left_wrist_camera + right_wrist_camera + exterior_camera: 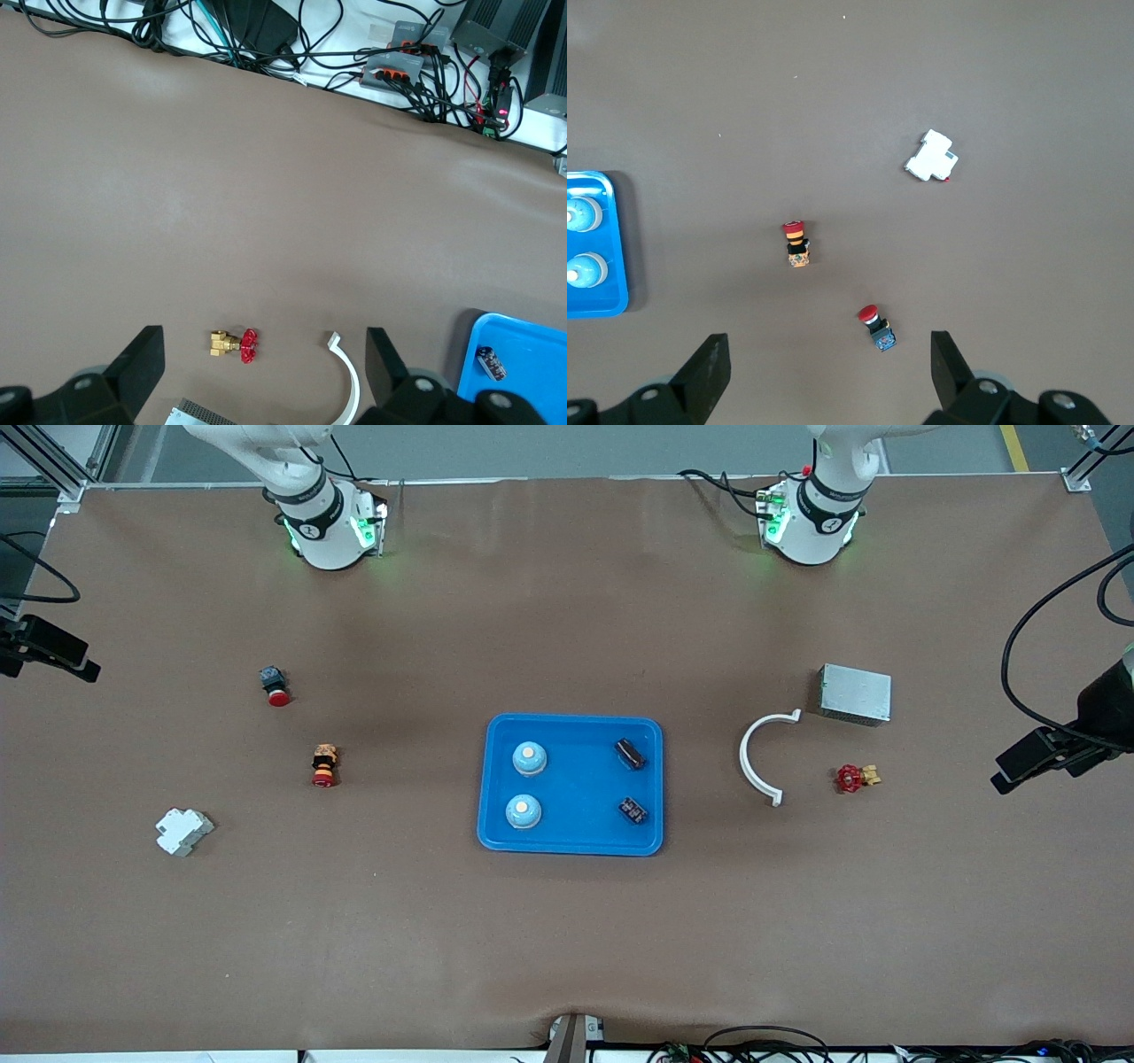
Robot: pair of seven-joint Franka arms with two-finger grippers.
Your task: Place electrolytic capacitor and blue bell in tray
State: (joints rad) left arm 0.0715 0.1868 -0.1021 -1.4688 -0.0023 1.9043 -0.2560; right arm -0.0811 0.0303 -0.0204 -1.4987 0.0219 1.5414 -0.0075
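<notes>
The bright blue tray [576, 784] lies mid-table. In it stand two blue bells [529, 757] [523, 811] at the end toward the right arm. Two dark electrolytic capacitors [631, 754] [633, 810] lie at the end toward the left arm. My left gripper [264, 330] hangs open and empty over bare table by the red valve, with a tray corner [532, 354] and one capacitor [488, 361] in its view. Just as open and empty, my right gripper [829, 336] is high over the table by a red-capped button; its view shows the tray edge [607, 301] and both bells [580, 214]. Both grippers show in the front view.
Toward the left arm's end lie a white curved piece [749, 773], a brass valve with a red handwheel [856, 778] and a grey metal box [854, 693]. Toward the right arm's end are two red-capped push buttons [275, 686] [325, 765] and a white breaker [183, 831].
</notes>
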